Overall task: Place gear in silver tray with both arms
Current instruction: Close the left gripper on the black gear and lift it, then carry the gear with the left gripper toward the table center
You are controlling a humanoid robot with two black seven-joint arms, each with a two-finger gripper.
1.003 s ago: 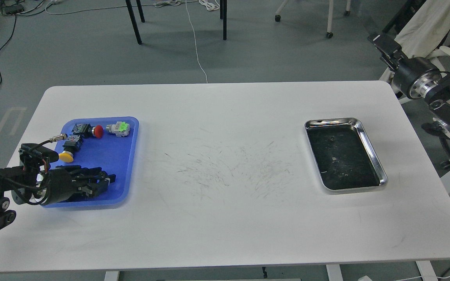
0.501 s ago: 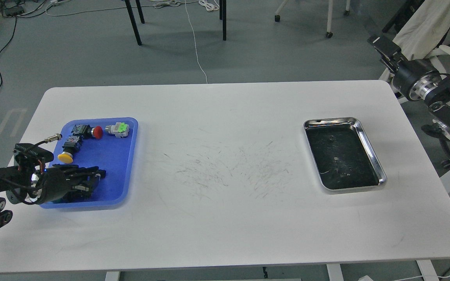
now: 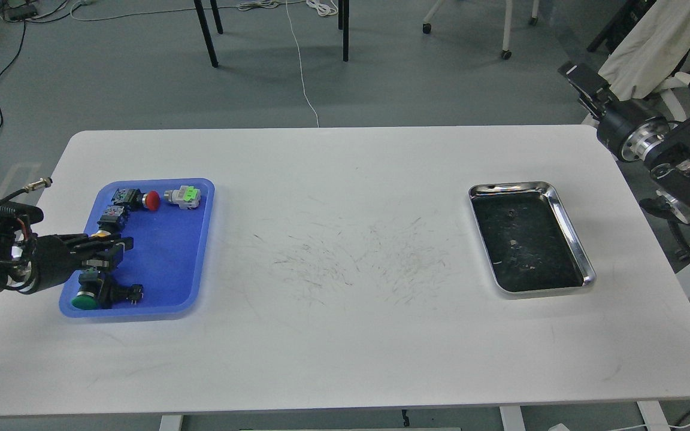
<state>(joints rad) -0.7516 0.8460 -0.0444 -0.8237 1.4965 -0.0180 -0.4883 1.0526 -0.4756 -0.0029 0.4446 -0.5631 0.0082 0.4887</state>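
Two arms flank the table: the left gripper (image 3: 118, 248), fingers too dark to read, hovers over the blue tray (image 3: 171, 251) at nine o'clock, far from the silver tray (image 3: 569, 227) at three, so a loose pinch could drop a switch (image 3: 96, 294) midway.

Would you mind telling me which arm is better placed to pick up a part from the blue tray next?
The left. Its gripper hovers over the blue tray, right by the parts, while the right gripper sits off the table's far right corner, beyond the silver tray.
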